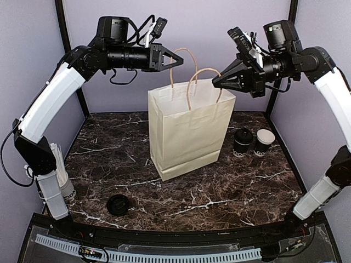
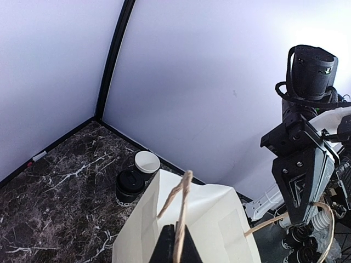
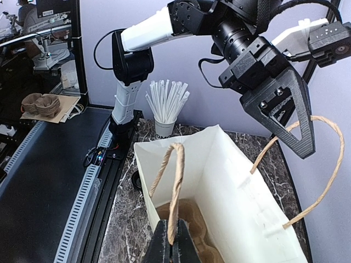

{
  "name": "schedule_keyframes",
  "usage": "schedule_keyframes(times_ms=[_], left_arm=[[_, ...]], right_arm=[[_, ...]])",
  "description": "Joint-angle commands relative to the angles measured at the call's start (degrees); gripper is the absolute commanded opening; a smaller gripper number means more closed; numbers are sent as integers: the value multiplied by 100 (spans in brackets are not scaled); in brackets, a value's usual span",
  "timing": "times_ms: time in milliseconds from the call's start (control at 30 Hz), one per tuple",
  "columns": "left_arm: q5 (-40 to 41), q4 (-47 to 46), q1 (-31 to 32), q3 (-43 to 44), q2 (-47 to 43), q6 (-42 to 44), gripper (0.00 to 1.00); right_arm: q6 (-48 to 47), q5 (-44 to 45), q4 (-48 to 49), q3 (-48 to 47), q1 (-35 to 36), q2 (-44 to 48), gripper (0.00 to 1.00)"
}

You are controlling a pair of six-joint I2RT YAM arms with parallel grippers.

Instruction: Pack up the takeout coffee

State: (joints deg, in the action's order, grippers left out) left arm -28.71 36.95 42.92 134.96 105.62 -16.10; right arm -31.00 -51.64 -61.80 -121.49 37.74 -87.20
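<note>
Could tear a paper handle [image 3: 176, 181] or tip the bag [image 1: 186, 137] through uneven pulling by left gripper [image 1: 180, 58] and right gripper [image 1: 215, 82], each pinched fully shut on one handle. Leaves both busy and coffee [image 1: 242, 142] unpacked: upright on table [image 1: 109, 159] right of bag, just beside open cup [image 1: 264, 141]; small, black-walled, black-lidded, white print near base.

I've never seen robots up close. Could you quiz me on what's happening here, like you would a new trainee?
1. True or false: the lidded cup is already inside the paper bag.
2. What do the left claw and the right claw each pinch? A) a straw B) a bag handle C) a cup
3. Fill in: the neighbouring cup has no ___.
Key: 1 false; 2 B; 3 lid.
</note>
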Motion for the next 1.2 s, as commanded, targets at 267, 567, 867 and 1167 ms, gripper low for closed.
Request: schedule_keyframes(times_ms=[267, 567, 867, 1167], left_arm=[[313, 276, -3, 66, -88, 264, 0], [365, 359, -4, 49, -10, 408, 3], [1835, 903, -3, -85, -150, 642, 98], [2093, 1505, 255, -1604, -959, 1151, 94]], right_arm=[[-48, 5, 35, 54, 45, -80, 0], [-98, 122, 22, 156, 41, -99, 2], [-155, 537, -85, 227, -76, 125, 87], [-215, 705, 603, 2501, -1293, 1218, 96]])
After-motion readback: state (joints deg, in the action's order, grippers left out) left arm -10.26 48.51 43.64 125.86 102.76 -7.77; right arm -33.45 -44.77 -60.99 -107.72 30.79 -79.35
